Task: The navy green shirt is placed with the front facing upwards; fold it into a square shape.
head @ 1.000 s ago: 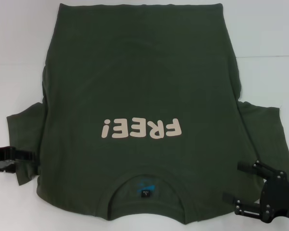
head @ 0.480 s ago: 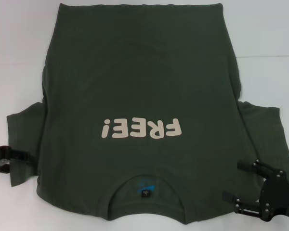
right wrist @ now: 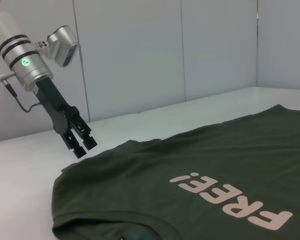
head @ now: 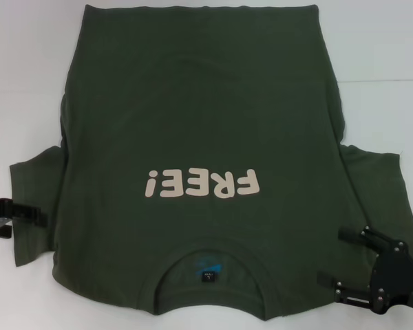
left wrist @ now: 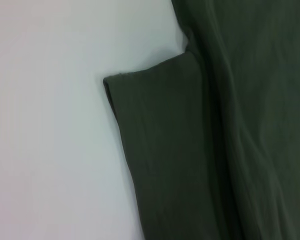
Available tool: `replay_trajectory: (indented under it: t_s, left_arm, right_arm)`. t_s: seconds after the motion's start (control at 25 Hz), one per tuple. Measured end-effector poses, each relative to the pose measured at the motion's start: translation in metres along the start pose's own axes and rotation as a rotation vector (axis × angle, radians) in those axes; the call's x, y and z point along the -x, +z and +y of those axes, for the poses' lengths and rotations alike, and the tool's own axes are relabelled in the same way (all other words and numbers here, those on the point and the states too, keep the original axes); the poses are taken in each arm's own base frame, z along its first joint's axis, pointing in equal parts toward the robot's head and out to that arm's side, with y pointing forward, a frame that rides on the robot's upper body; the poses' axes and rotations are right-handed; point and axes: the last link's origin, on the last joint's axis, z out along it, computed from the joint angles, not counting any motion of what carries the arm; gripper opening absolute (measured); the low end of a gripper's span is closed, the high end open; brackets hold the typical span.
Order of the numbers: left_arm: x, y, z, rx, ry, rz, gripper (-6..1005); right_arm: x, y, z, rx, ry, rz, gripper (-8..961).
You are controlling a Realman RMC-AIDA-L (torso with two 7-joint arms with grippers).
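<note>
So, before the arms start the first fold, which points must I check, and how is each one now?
1. navy green shirt lies flat, front up, "FREE!" lettering showing: ok.
2. Both sleeves spread out to the sides: ok.
3. left claw at the left sleeve edge: ok; grip on the cloth: cannot tell.
4. right claw open near the right shoulder: ok, but it holds nothing yet.
5. Collar nearest the robot, hem far: ok.
6. Small wrinkles at the right side seam: not ok, but minor.
</note>
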Motion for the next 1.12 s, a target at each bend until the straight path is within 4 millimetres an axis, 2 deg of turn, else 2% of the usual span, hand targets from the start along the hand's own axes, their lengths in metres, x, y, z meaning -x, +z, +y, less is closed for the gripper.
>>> replay_trajectory:
  t_s: [1.12]
  left_arm:
    - [0.0022,0.0046,0.0025,0.005,0.005,-0.011,842]
  right_arm:
    - [0.0023,0.0028,-0.0019,0.004,-0.007,-0.002,940]
